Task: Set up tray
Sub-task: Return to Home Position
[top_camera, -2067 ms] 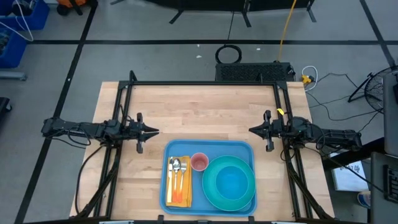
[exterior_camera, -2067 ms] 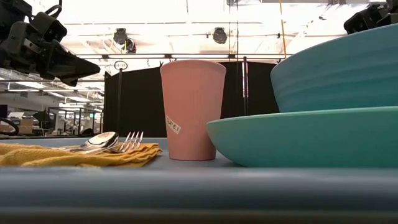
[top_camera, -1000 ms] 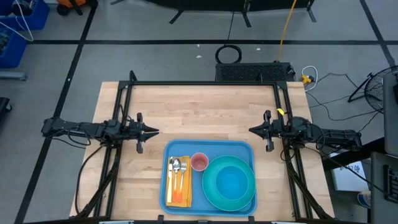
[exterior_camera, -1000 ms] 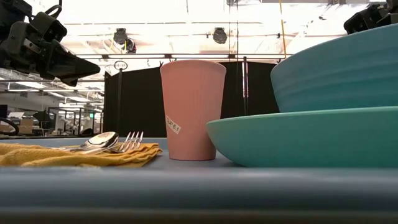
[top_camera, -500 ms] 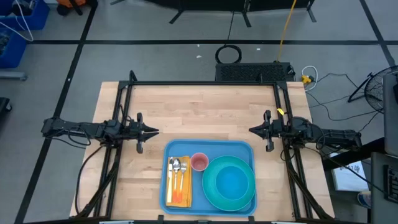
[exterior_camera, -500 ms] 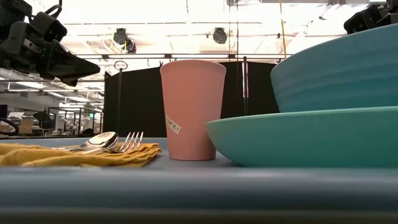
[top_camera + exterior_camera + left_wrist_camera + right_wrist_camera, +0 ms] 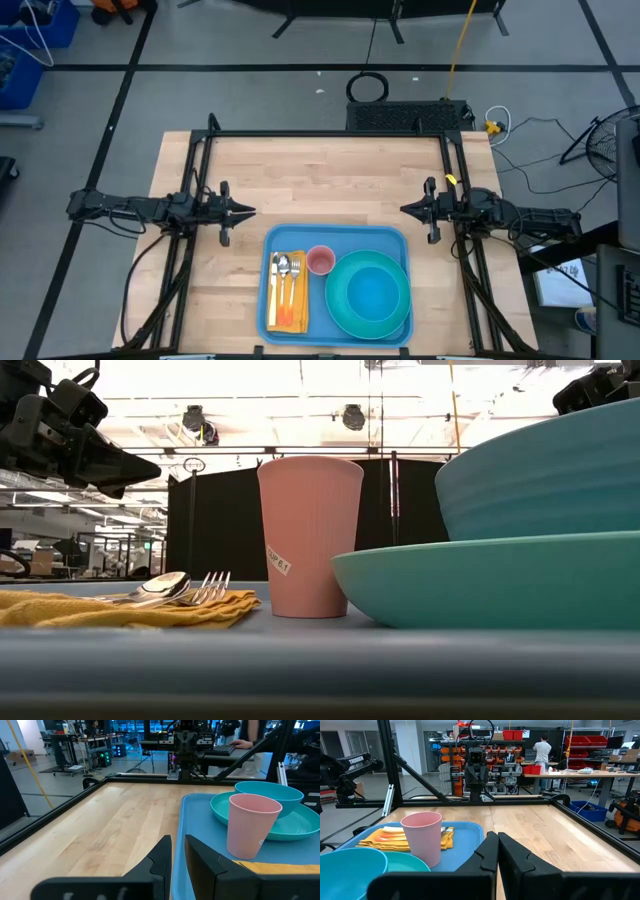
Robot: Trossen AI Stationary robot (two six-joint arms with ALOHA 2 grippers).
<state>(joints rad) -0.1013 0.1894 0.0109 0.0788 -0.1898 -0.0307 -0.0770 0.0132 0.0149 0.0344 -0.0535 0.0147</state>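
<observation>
Tray [image 7: 350, 237], left pincer [image 7: 251, 212] and right pincer [image 7: 403, 210] all remain unmoved.

The tray [image 7: 350, 238] was blue, the cup [image 7: 320, 261] pink, the plate [image 7: 480, 585] and bowl [image 7: 550, 470] teal, the napkin [image 7: 288, 322] yellow-orange, the table [image 7: 320, 180] pale grained wood.

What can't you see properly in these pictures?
- Cutlery: low view, only spoon and fork tips show.
- Cup sticker: low view, writing too small to read.
- Bowl and plate: low view, cut off by the right edge.
- Napkin: left wrist view, mostly cut off by the bottom edge.
- Tray: low view, seen edge-on, near rim blurred.
</observation>
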